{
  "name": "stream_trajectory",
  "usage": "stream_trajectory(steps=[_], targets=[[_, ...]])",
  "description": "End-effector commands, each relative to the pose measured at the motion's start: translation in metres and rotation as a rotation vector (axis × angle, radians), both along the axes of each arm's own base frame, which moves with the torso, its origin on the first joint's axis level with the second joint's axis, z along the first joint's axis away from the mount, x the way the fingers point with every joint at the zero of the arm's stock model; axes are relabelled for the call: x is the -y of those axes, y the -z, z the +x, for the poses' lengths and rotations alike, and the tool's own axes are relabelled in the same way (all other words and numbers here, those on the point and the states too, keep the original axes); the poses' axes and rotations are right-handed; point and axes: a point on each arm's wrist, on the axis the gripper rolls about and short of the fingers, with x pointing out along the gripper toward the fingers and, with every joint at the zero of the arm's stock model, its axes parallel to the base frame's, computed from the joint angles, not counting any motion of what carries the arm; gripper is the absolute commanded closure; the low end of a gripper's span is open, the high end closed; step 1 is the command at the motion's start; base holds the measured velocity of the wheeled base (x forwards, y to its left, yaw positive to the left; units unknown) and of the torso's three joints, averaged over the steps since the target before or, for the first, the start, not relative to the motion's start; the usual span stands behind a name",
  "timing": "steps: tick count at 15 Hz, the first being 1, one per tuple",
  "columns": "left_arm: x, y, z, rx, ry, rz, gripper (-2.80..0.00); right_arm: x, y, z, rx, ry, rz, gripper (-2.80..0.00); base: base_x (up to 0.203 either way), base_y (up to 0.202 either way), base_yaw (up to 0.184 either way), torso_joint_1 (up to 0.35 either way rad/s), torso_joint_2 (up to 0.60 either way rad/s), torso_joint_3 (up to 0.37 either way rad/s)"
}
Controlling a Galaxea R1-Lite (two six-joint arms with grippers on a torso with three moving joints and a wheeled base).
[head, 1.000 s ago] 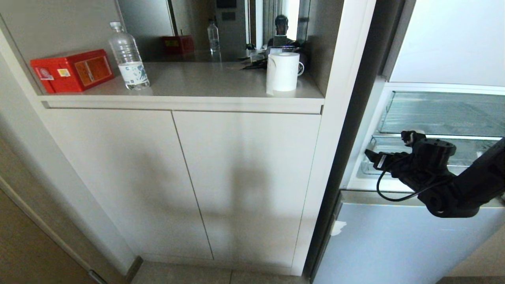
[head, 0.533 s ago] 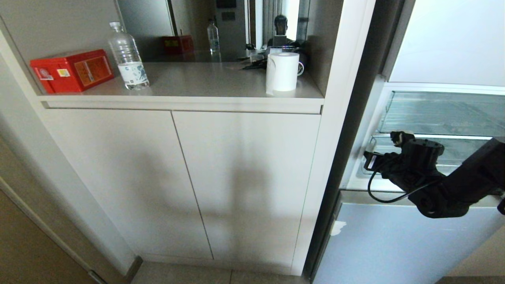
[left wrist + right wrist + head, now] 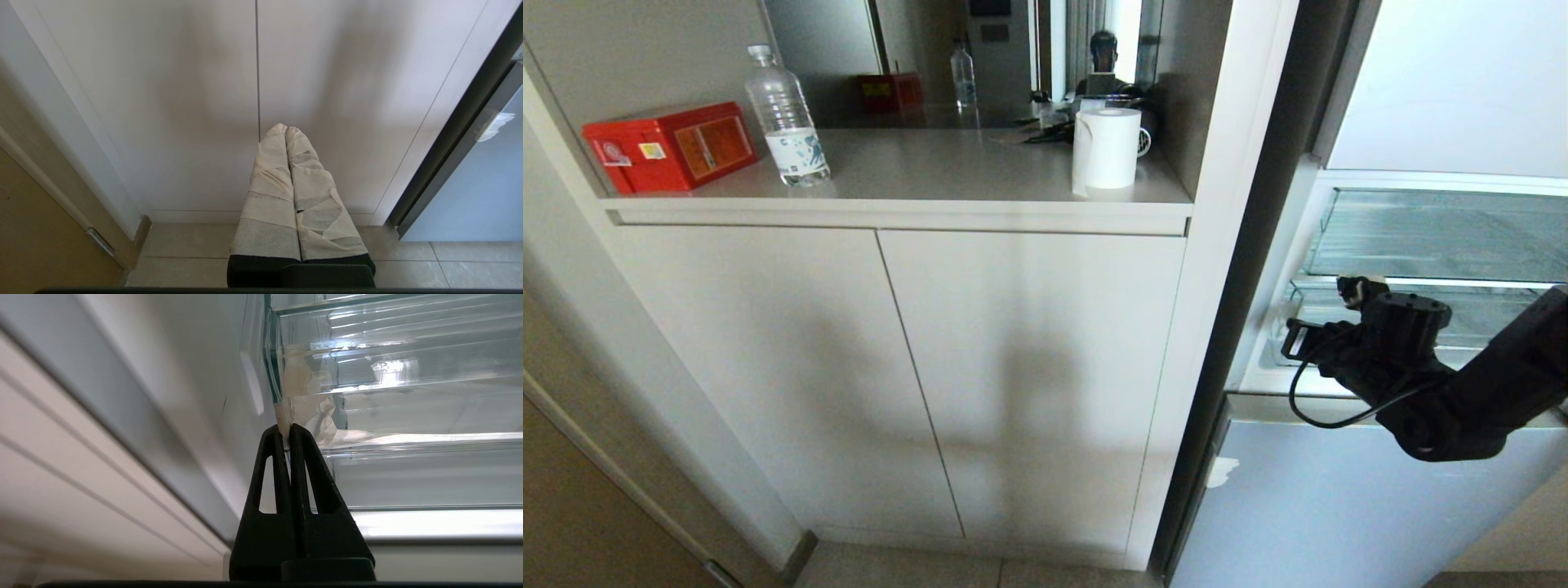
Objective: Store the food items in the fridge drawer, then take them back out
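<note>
My right gripper [image 3: 289, 430] is at the left end of the fridge drawer [image 3: 408, 473], the wide, shallow clear plastic bin with a ribbed floor and thick front lip, the lower of two in the open fridge on the right of the scene. I judge I am placed here because the drawer has to slide out before any food can go in, and this corner gives me something to pull on. My two black fingers [image 3: 273, 457] are pressed together, with only a sliver between them, and their tips pinch a crumpled tab of pale tape [image 3: 304, 402] that sticks out from the drawer's left front corner; I take the tape to be a makeshift handle. Whether the tips also touch the plastic lip I cannot tell. In the head view my right arm reaches in from the right edge, the gripper [image 3: 1290, 339] low against the drawer's near left corner, under the upper clear bin [image 3: 1437, 237]. No fruit or other food item shows in any view, so I cannot say where it is. My left gripper [image 3: 286, 134] hangs parked, pointing nearly level at the pale cabinet doors [image 3: 184, 102] above the tiled floor, its tape-wrapped fingers [image 3: 269, 179] clenched against each other and holding nothing. On the counter to the left stand a red rectangular tin [image 3: 670, 147], a clear plastic water bottle [image 3: 786, 114] and a white paper roll [image 3: 1106, 149], all well apart from the fridge.
</note>
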Motion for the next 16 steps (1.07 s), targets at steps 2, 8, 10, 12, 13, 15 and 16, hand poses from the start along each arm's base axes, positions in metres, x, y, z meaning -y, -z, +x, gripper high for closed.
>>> stream_trajectory(steps=[2,8,10,12,13,15,16], targets=[[0.000,0.000,0.000,-0.002,0.001,0.000,0.00,0.001,-0.016,-0.028,0.045,-0.005,0.001,0.00,0.000,0.000,0.000,0.000,0.00,0.000],[0.000,0.000,0.000,-0.002,-0.001,0.000,0.00,0.002,-0.038,-0.088,0.030,-0.009,0.005,0.00,0.000,0.000,0.000,0.000,0.00,0.000],[0.000,0.000,0.000,-0.002,0.000,0.000,0.00,0.003,-0.041,-0.107,0.023,-0.011,0.006,0.00,0.000,0.000,0.000,0.000,0.00,0.000],[0.000,0.000,0.000,-0.002,0.001,0.000,0.00,0.003,-0.043,-0.125,0.013,-0.011,0.007,-2.80,0.000,0.000,0.000,0.000,0.00,0.000],[0.000,0.000,0.000,-0.002,-0.001,0.000,0.00,0.003,-0.042,-0.133,0.004,-0.011,0.006,-2.80,0.000,0.000,0.000,0.000,0.00,0.000],[0.000,0.000,0.000,-0.002,0.000,0.000,0.00,0.003,-0.039,-0.149,-0.020,-0.013,0.005,-2.80,0.000,0.000,0.000,0.000,0.00,0.000],[0.000,0.000,0.000,-0.002,0.000,0.000,0.00,0.003,-0.042,-0.156,-0.015,-0.011,0.005,-2.80,0.000,0.000,0.000,0.000,0.00,0.000]])
